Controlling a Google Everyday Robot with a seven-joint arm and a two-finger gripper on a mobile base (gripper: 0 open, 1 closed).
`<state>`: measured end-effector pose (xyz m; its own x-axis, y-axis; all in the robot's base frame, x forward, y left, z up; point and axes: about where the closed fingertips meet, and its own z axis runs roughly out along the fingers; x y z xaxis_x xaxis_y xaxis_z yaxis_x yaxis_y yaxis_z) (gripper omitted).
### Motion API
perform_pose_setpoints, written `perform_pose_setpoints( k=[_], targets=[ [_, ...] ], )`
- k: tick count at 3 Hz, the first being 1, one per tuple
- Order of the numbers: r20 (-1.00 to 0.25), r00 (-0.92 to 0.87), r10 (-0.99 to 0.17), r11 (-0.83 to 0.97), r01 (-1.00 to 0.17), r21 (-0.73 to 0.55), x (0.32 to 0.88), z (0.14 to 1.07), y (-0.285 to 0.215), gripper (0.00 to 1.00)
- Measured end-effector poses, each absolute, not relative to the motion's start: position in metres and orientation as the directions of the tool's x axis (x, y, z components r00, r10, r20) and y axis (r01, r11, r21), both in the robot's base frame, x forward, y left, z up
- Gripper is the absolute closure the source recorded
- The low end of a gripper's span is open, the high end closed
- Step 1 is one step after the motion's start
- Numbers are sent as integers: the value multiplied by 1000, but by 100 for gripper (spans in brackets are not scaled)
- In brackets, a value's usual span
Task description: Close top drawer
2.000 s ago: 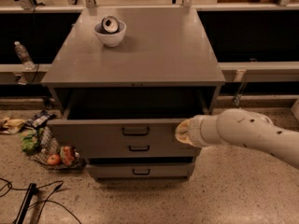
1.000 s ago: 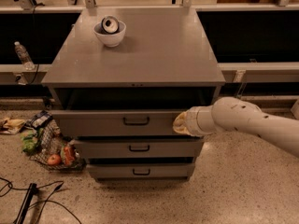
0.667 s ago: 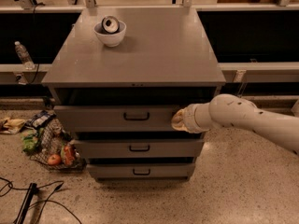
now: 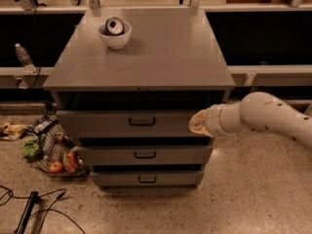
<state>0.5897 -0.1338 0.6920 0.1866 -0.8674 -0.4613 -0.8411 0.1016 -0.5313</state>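
1. Camera view: a grey cabinet [image 4: 161, 57] with three drawers stands on a speckled floor.
2. The top drawer [image 4: 97, 124] is partly out. A dark gap shows between its front and the cabinet top. Its dark bar handle [image 4: 142, 122] sits at the centre of the front.
3. The gripper [image 4: 197, 123] is at the right end of the top drawer's front, drawing away from it. Its fingers are closed.
4. The white arm [image 4: 263, 116] reaches in from the right edge.
5. The middle drawer [image 4: 107, 156] and bottom drawer [image 4: 112, 179] sit below, each with a dark gap above its front.
6. A white bowl [image 4: 114, 39] at the rear left of the cabinet top holds a can [image 4: 114, 25].
7. On the floor to the left lies a mesh basket [image 4: 54, 155] of food items. Cables [image 4: 29, 213] lie at the lower left.
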Motion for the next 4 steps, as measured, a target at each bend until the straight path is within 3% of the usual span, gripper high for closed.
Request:
perform_pose_setpoints(
  k=[2,3,4],
  targets=[
    [-624,78,-778,219,-897,-384,534,773,-154,100],
    [-774,47,-632,369,-860,-353,523,825,-173,100],
    [-851,19,-525,462,-833,-304,515,853,-182,88]
  ],
)
